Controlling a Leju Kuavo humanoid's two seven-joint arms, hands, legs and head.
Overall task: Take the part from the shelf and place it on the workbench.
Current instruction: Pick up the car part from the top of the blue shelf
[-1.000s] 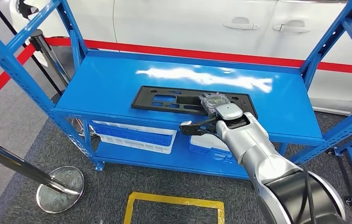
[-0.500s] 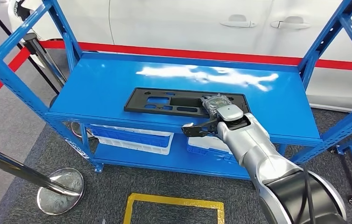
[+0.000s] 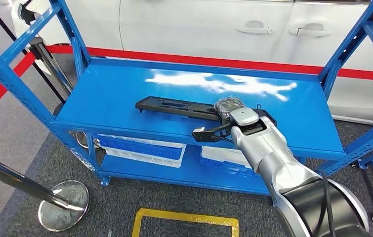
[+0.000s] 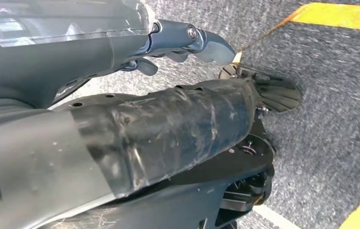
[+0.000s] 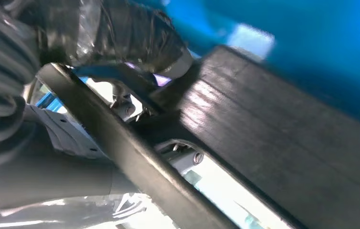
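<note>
Behind right hand [image 3: 229, 109], part's [image 3: 177, 105] end.

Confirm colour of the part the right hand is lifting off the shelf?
Black. The part, held by the right hand, shows best in the head view.

The right hand [image 3: 228, 112] hides one end of the black part [image 3: 177, 106]; the right wrist view is blurred.

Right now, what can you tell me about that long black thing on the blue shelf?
The black part is a long, flat frame that looks like plastic, with cut-out openings along it. It is tilted up on the blue shelf, not lying flat. The right hand grips its right end, fingers wrapped around the frame. Its left end sticks out free.
</note>
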